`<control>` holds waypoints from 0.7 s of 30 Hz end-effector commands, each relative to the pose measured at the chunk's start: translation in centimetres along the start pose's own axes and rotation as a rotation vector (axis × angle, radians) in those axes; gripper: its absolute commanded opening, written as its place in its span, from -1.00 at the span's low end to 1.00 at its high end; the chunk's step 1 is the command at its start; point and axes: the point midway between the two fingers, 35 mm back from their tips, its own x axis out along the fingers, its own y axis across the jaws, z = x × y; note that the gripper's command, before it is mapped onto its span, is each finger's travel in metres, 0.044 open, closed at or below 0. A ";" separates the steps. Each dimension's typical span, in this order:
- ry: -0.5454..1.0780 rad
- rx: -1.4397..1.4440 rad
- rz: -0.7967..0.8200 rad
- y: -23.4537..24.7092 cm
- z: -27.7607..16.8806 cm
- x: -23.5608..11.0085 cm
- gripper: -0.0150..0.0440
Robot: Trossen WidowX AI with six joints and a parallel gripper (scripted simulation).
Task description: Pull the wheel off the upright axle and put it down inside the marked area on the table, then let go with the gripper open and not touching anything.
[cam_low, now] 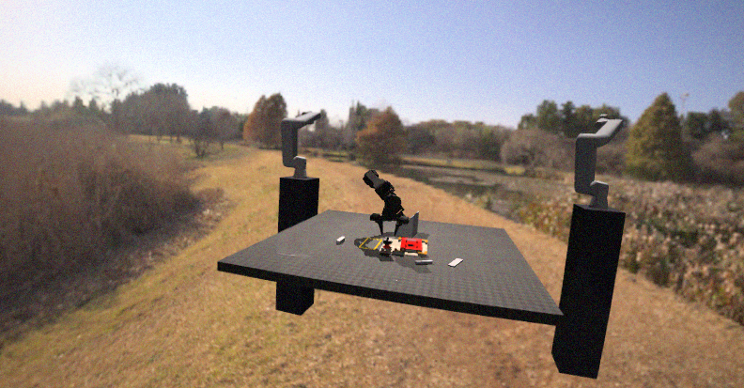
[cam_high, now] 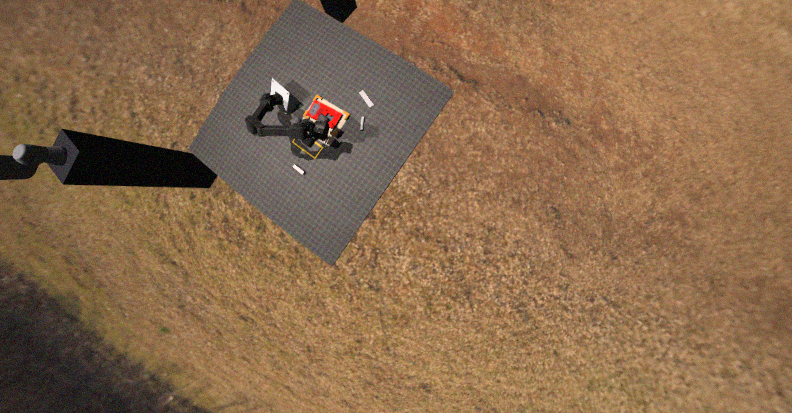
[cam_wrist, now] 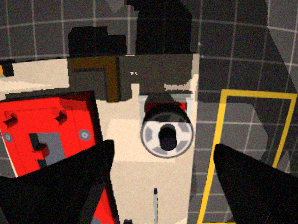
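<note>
Gripper (cam_wrist: 160, 183) spread, empty, hanging above the round grey wheel (cam_wrist: 166, 136). I see it seated on its axle on the beige board (flat, matte), beside the yellow-outlined rectangle (cam_wrist: 214, 163).

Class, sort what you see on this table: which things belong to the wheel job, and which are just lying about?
Job: wheel on its axle; yellow-outlined marked area; open gripper.

Lying about: red block; three small white pieces.

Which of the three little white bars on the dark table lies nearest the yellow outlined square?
The small white bar just beyond the yellow outlined square; the other two lie across the red block.
</note>
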 end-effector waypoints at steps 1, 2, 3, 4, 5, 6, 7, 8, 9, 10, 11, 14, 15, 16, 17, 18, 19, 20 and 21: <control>-0.001 -0.004 -0.006 -0.2 -0.1 2.2 0.53; -0.001 -0.004 -0.007 -0.2 -0.2 2.8 0.53; -0.001 -0.004 -0.007 -0.3 -0.2 3.3 0.53; -0.001 -0.004 -0.008 -0.3 -0.3 3.6 0.53; -0.001 -0.004 -0.008 -0.3 -0.3 3.7 0.53; -0.001 -0.004 -0.008 -0.3 -0.3 3.7 0.53; -0.001 -0.004 -0.008 -0.3 -0.3 3.7 0.53; 0.011 0.002 -0.004 -0.4 -0.3 3.4 0.44; 0.011 0.002 -0.004 -0.4 -0.3 3.4 0.35; 0.011 0.002 -0.004 -0.4 -0.3 3.4 0.26; 0.011 0.002 -0.004 -0.4 -0.3 3.4 0.24; 0.011 0.002 -0.004 -0.4 -0.3 3.4 0.17; 0.011 0.002 -0.004 -0.4 -0.3 3.4 0.15; 0.011 0.002 -0.004 -0.4 -0.3 3.4 0.12; 0.011 0.002 -0.004 -0.4 -0.3 3.4 0.10; 0.011 0.002 -0.004 -0.4 -0.3 3.4 0.08; 0.011 0.002 -0.004 -0.4 -0.3 3.4 0.06; 0.010 0.002 -0.004 -0.4 -0.3 3.4 -0.03; 0.010 0.002 -0.004 -0.4 -0.3 3.4 -0.12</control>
